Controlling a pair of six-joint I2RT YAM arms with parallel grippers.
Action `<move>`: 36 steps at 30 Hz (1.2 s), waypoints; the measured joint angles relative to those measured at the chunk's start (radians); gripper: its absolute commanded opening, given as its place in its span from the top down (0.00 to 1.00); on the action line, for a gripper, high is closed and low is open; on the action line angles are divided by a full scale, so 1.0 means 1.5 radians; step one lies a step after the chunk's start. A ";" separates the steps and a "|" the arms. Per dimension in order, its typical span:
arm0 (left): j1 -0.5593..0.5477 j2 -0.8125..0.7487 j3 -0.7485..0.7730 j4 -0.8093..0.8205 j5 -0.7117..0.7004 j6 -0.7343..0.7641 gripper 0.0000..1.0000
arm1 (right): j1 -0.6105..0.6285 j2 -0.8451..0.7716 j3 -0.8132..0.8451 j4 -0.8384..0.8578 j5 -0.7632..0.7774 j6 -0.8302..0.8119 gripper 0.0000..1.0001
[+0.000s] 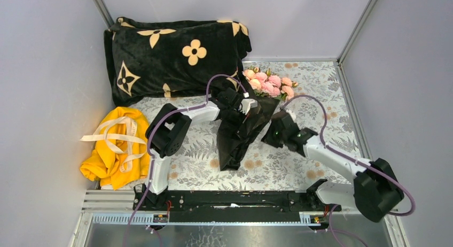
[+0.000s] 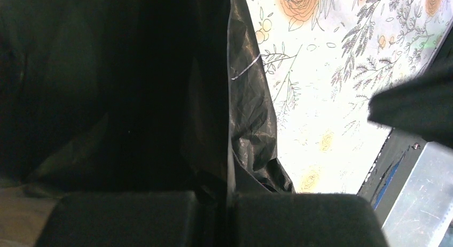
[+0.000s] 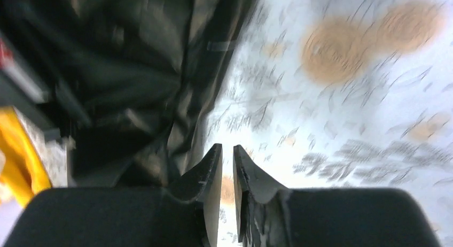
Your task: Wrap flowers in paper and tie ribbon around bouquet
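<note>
The bouquet lies slantwise on the flowered tablecloth: pink flowers (image 1: 270, 84) at the top, and a crinkled black paper (image 1: 239, 137) cone narrowing toward the near edge. My left gripper (image 1: 244, 117) is shut on the upper part of the paper. In the left wrist view the paper (image 2: 251, 113) runs down into the shut left gripper (image 2: 228, 198). My right gripper (image 1: 270, 136) sits just right of the cone. In its wrist view the right gripper (image 3: 228, 151) stands slightly open with only tablecloth in the gap, the paper (image 3: 149, 86) to its left. The ribbon (image 1: 115, 133) lies looped on the yellow cloth.
A yellow cloth (image 1: 115, 153) lies at the left edge of the table, also visible as the yellow cloth (image 3: 18, 156) in the right wrist view. A folded black blanket (image 1: 171, 54) with tan flower marks fills the back left. Grey walls enclose the table on three sides.
</note>
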 measured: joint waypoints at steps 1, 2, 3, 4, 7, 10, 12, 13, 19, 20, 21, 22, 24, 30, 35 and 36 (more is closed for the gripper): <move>-0.001 -0.001 -0.001 0.001 -0.001 0.000 1.00 | -0.027 0.011 0.008 0.001 -0.004 -0.021 0.80; -0.003 -0.002 -0.002 0.002 -0.003 0.000 1.00 | -0.060 0.033 0.026 -0.001 -0.013 -0.053 0.80; -0.004 -0.003 -0.003 0.004 -0.006 0.000 1.00 | -0.092 0.066 0.055 -0.002 -0.018 -0.086 0.80; -0.004 -0.004 -0.004 0.005 -0.008 0.000 1.00 | -0.114 0.098 0.079 0.003 -0.026 -0.113 0.81; -0.013 -0.012 -0.009 0.007 -0.019 0.000 1.00 | -0.168 0.205 0.158 0.033 -0.058 -0.180 0.83; -0.027 -0.027 -0.010 0.004 -0.043 0.004 1.00 | -0.200 0.310 0.216 0.065 -0.087 -0.221 0.85; -0.042 -0.043 -0.010 0.003 -0.059 0.013 1.00 | -0.213 0.370 0.235 0.084 -0.102 -0.234 0.86; -0.051 -0.053 -0.010 0.002 -0.067 0.018 1.00 | -0.219 0.396 0.238 0.095 -0.112 -0.237 0.86; -0.126 -0.097 0.010 0.001 -0.116 0.065 1.00 | -0.246 0.440 0.254 0.145 -0.173 -0.222 0.87; -0.139 -0.098 0.012 0.004 -0.126 0.076 1.00 | -0.246 0.441 0.253 0.151 -0.176 -0.218 0.87; -0.147 -0.098 0.012 0.008 -0.134 0.084 1.00 | -0.246 0.442 0.250 0.157 -0.179 -0.212 0.87; -0.154 -0.094 0.011 0.010 -0.144 0.095 1.00 | -0.246 0.442 0.246 0.163 -0.181 -0.208 0.86; -0.164 -0.079 0.009 0.016 -0.160 0.112 1.00 | -0.248 0.439 0.242 0.168 -0.185 -0.198 0.84; -0.161 -0.021 -0.012 0.035 -0.206 0.154 1.00 | -0.255 0.403 0.249 0.094 -0.166 -0.200 0.68; -0.163 -0.022 -0.015 0.040 -0.218 0.167 1.00 | -0.274 0.339 0.288 0.013 -0.128 -0.227 0.39; -0.164 -0.022 -0.015 0.041 -0.219 0.169 1.00 | -0.280 0.327 0.296 0.003 -0.125 -0.232 0.35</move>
